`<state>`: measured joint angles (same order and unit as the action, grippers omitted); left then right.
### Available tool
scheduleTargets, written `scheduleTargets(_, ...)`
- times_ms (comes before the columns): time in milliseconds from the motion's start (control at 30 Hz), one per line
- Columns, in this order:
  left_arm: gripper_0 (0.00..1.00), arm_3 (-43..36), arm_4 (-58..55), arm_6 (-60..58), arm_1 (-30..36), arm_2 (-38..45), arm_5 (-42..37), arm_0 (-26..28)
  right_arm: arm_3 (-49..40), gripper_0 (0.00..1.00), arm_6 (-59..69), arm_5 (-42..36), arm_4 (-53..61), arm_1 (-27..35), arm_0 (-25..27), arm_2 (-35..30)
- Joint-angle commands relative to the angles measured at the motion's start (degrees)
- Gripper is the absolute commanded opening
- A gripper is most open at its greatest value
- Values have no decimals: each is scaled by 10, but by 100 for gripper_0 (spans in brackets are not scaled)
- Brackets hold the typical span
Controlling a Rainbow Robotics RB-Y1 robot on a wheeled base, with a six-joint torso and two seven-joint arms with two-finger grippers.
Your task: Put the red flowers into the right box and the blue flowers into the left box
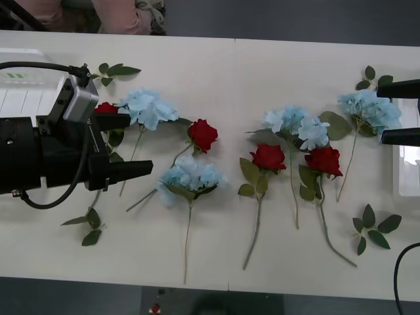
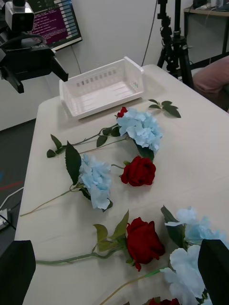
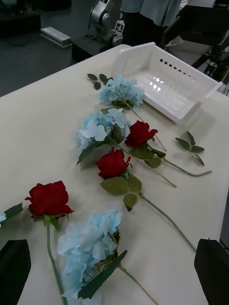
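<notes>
Red flowers (image 1: 203,134) and blue flowers (image 1: 148,107) all loose mid-table, none boxed. Left gripper (image 1: 134,146) open beside table's left end, near left box (image 1: 20,98); right gripper (image 1: 410,111) open by right box (image 1: 407,172). Descend on stem, not bloom.

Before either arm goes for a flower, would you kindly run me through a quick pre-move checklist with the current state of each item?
1. Left gripper open and empty: ok, fingers spread above the table's left end.
2. Right gripper open and empty: ok, at the right edge.
3. Left box free to receive blue flowers: ok, nothing inside.
4. Right box free to receive red flowers: ok, nothing inside.
5. Red flowers all on the table: ok, none boxed.
6. Blue flowers separable from neighbours: not ok, one red bloom is tucked against this cluster.
</notes>
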<state>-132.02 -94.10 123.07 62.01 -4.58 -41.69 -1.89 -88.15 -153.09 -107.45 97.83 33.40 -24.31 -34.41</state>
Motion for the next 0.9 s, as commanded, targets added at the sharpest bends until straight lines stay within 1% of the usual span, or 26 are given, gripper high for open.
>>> scheduleTargets(33,100,-5,-17,-14,-31,-17,8,28,-13,100,-19,-3,8,-2,-7,-2)
scheduleTargets(67,100,-5,-22,-13,-32,-17,14,31,3,100,-19,-9,4,-11,22,2)
scheduleTargets(100,100,-6,-39,-12,-33,-11,30,36,5,100,-19,-9,3,-11,27,3)
scheduleTargets(200,100,-5,-65,-13,-30,21,32,43,6,100,-19,5,12,-5,27,20)
scheduleTargets(233,100,-3,-73,-18,-23,55,25,55,5,100,-8,17,13,4,28,30)
scheduleTargets(267,100,-1,-78,-21,-21,69,18,58,6,100,-1,22,13,7,28,35)
scheduleTargets(333,100,21,-104,-56,-14,116,-22,70,6,100,33,46,2,19,28,48)
scheduleTargets(433,100,65,-122,-81,-14,147,-72,71,6,100,83,78,-31,34,28,65)
scheduleTargets(500,100,87,-125,-83,-14,153,-88,71,6,100,116,97,-50,41,28,73)
scheduleTargets(633,100,145,-115,-84,-14,150,-104,70,6,100,251,138,-120,50,27,88)
scheduleTargets(667,100,151,-111,-84,-14,149,-105,70,6,100,269,141,-128,50,28,89)
scheduleTargets(900,100,224,-33,-85,-14,126,-104,64,6,100,515,171,-241,49,28,99)
